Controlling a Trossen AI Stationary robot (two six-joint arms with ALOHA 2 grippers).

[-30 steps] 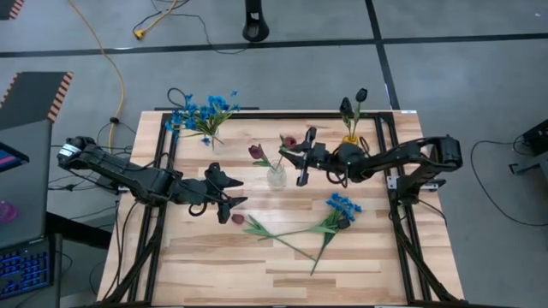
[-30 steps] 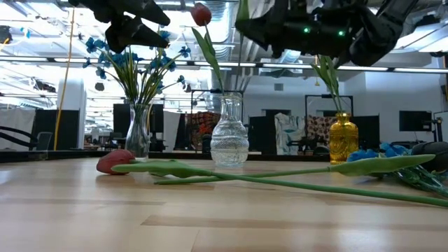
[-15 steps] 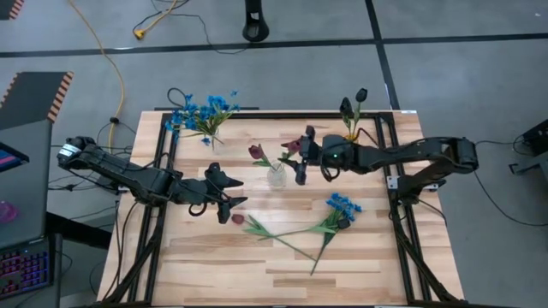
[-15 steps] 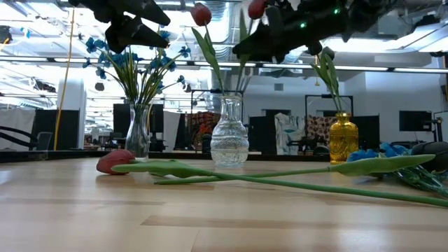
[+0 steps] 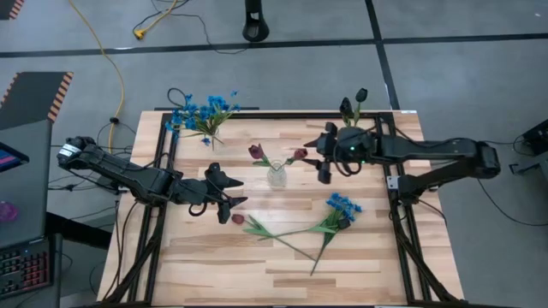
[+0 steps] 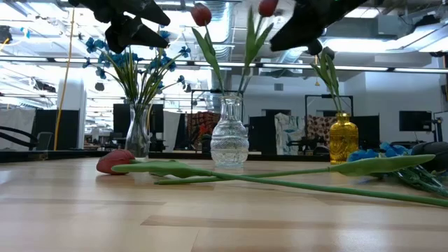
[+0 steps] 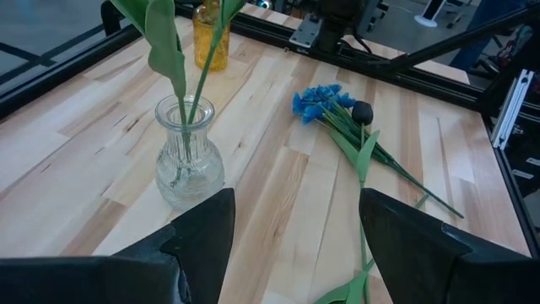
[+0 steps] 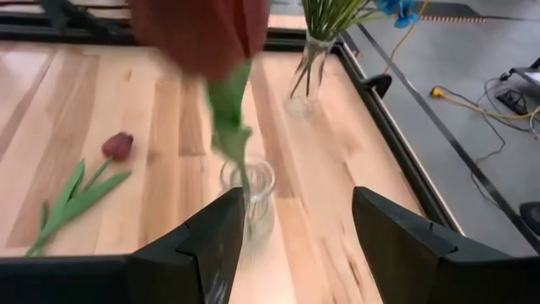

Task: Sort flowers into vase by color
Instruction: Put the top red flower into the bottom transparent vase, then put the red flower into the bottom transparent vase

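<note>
A clear glass vase (image 5: 276,177) at mid-table holds two red flowers (image 5: 255,151) (image 5: 300,154), their stems in its neck. My right gripper (image 5: 322,155) hovers open just right of it; the nearer red bloom (image 8: 202,34) shows blurred in front of its fingers, apart from them. My left gripper (image 5: 227,202) hangs open over the table's left half, above a red flower (image 5: 237,219) lying flat. A blue sprig (image 5: 342,204) and a dark bud (image 7: 362,111) lie right of centre. Blue flowers (image 5: 205,113) stand in a far-left vase, dark buds (image 5: 360,94) in a yellow vase (image 6: 343,138).
Black rails (image 5: 167,162) run along the table's left, far and right sides. The long green stems (image 5: 287,239) of the lying flowers cross at the table's middle. Bare wood (image 5: 257,274) lies toward the near edge.
My right gripper has let go of the second red flower and drawn back toward the table's right edge. That flower now stands by its stem in the clear vase, leaning right. My left gripper has kept still.
</note>
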